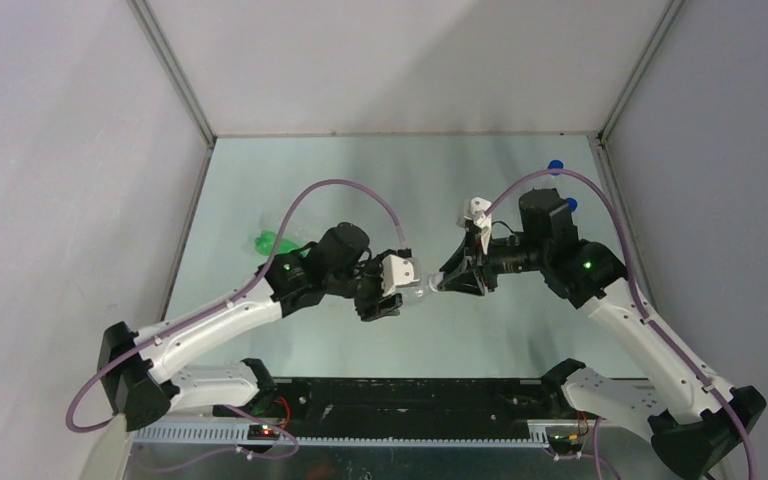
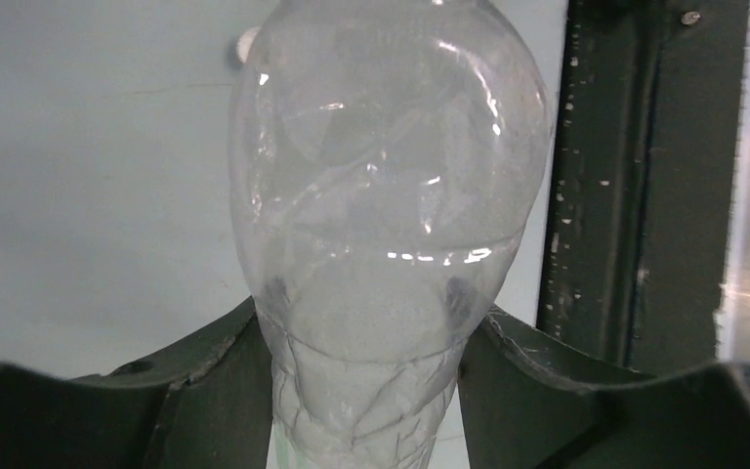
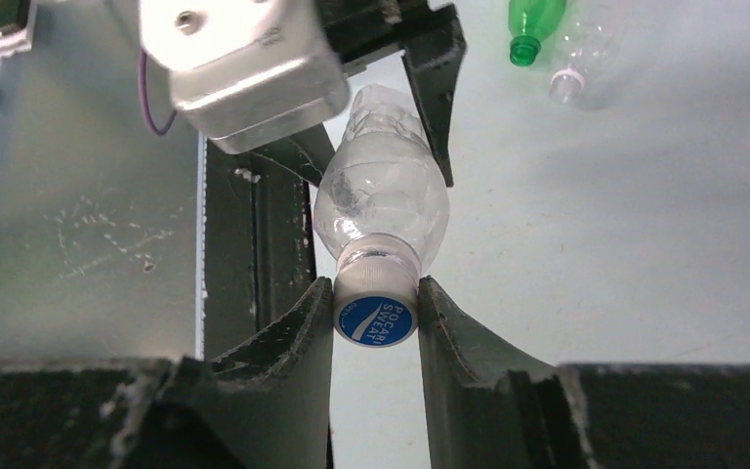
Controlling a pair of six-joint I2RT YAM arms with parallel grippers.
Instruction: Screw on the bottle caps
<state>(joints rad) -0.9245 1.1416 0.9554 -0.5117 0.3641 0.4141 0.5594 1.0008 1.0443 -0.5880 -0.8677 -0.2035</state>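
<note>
Left gripper [image 2: 366, 352] clamps clear bottle [image 2: 391, 195] mid-table. Right gripper [image 3: 375, 327] pinches blue-topped cap [image 3: 375, 311] on its neck; tightness unclear. At 9 o'clock, green bottle [image 3: 532, 20] and second clear bottle [image 3: 586, 63] look uncapped. Far blue cap [image 1: 556, 165] and near blue cap [image 1: 571, 203] are on clear bottles at 2 o'clock. Some capping is left.

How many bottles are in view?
5: clear bottle in left pincer, its cap in right pincer; green bottle and second clear bottle lying at left; two capped clear bottles at far right. Others may be hidden.

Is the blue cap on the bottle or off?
On: the blue cap covers the neck of the clear bottle, held by the right gripper. Tightness: cannot tell.
</note>
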